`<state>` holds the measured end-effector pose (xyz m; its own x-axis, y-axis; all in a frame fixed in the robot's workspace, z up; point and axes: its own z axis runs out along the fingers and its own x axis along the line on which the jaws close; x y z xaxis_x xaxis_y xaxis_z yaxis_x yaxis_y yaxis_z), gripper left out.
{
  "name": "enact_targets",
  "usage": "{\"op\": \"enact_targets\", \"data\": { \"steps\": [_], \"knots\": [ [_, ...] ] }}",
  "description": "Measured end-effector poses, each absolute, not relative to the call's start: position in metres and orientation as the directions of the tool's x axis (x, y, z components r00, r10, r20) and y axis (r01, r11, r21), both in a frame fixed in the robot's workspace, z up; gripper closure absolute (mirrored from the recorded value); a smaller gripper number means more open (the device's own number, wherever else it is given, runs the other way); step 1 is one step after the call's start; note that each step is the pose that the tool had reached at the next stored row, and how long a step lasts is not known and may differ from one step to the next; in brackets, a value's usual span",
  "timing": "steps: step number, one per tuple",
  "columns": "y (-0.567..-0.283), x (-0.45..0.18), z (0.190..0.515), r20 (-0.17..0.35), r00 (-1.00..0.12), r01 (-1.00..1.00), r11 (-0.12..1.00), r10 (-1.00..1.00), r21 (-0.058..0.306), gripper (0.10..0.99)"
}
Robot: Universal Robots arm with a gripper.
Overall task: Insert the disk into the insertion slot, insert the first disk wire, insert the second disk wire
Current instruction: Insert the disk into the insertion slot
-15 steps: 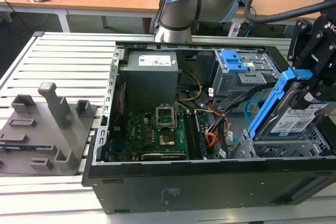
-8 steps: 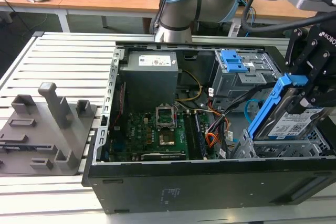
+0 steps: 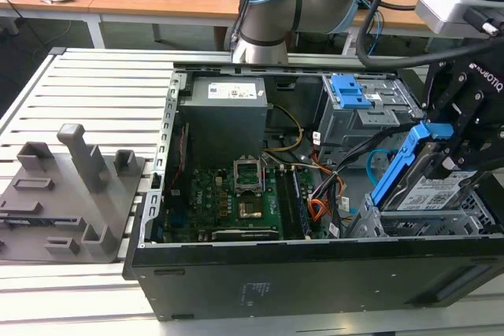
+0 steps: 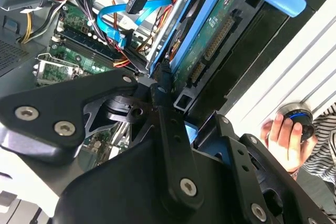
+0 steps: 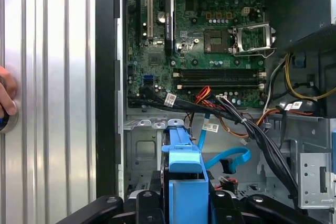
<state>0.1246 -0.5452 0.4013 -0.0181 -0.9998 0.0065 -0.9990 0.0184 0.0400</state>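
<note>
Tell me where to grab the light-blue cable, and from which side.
Take the small dark plug at the free end of the light-blue cable, coming down through the open side of the computer case. The plug looks like the one stiff part; the glossy loop would probably slip or kink. The pincer is currently shut on the disk.

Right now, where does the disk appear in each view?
Exterior view: disk tilted at the exterior view's right, inside the open case.
Second wrist view: disk shows its green circuit side, framed by its blue carrier.
First wrist view: disk seen end-on, as a blue carrier.
Shared landmark: motherboard.
</note>
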Motion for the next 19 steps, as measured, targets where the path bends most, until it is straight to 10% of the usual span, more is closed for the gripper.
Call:
{"op": "enact_targets", "data": {
  "steps": [17, 19],
  "knots": [
    [-0.5452, 0.1246, 0.3947, 0.006, -0.018, -0.999, 0.018, -1.0, 0.04, 0.651],
    [-0.5452, 0.1246, 0.3945, 0.006, -0.018, -0.999, 0.018, -1.0, 0.04, 0.796]
  ]
}}
